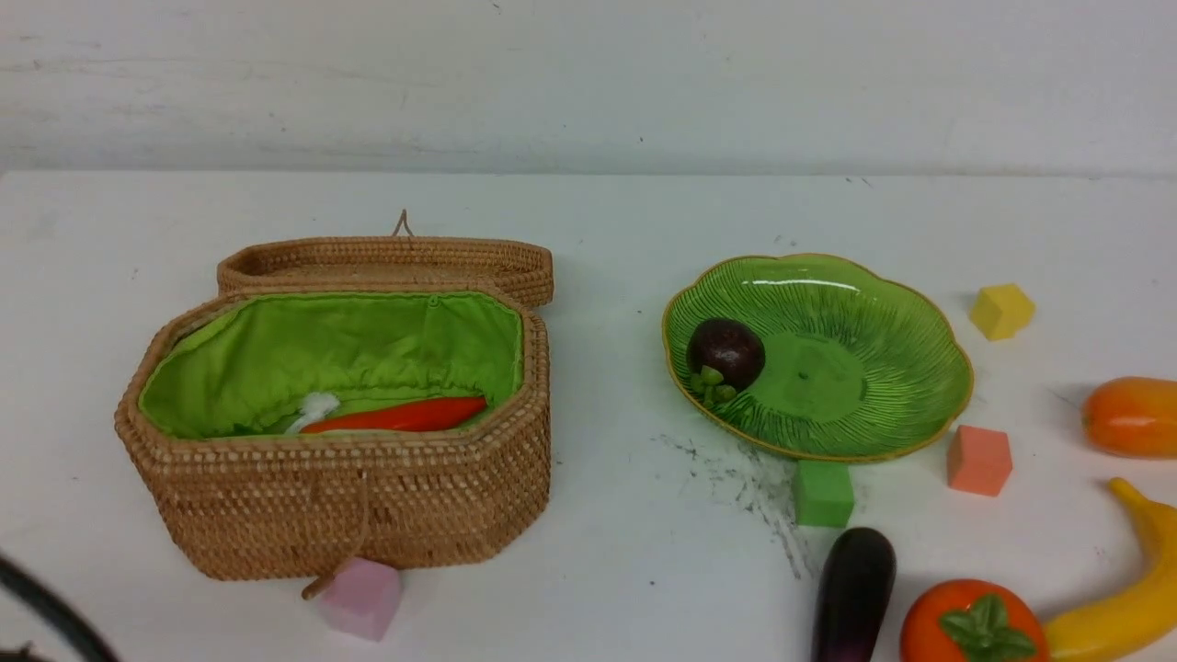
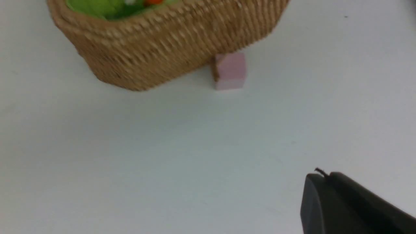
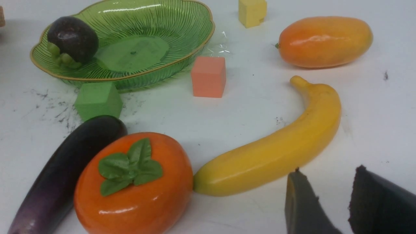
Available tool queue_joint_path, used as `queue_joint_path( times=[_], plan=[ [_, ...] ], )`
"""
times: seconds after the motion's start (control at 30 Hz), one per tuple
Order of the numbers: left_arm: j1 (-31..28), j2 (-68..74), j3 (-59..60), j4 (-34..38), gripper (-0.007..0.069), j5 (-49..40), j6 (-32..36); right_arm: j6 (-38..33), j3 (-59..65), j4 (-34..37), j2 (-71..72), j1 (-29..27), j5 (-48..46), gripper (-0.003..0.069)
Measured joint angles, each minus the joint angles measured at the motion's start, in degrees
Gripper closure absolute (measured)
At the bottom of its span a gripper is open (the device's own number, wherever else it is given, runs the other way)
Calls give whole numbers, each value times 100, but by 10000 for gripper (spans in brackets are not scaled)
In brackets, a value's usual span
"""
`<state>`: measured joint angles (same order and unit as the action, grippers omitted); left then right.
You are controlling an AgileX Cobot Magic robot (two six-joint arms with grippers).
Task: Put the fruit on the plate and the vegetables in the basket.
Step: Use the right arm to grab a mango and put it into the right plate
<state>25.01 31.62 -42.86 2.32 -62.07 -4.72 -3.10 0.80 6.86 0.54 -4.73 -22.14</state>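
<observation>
On the plate (image 1: 883, 322) sits the mangosteen (image 1: 725, 352); banana (image 1: 1122, 598), mango (image 1: 1133, 416), eggplant (image 1: 853, 593), tomato (image 1: 973, 625) lie off its near-right side, the basket (image 1: 368, 515) to its left. Empty, the left gripper (image 2: 320, 178) is closed, right gripper (image 3: 328, 172) parted.

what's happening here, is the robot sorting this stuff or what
A two-armed robot is sorting toy produce. The open basket holds a red chili and a white piece; the mangosteen sits on the green plate. The mango, banana, eggplant and tomato lie on the table, not yet sorted. Neither arm holds anything: the right tool hangs open near the banana, the left tool is shut above bare table in front of the basket.
</observation>
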Motion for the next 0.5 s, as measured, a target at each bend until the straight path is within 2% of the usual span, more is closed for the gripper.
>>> queue_joint_path(
  times=[0.17,0.5],
  plan=[
    [0,-719,731,193,638,883,-270,0,0,0,0,0,0,414],
    [0,-822,846,-93,638,1329,-286,0,0,0,0,0,0,414]
  ],
)
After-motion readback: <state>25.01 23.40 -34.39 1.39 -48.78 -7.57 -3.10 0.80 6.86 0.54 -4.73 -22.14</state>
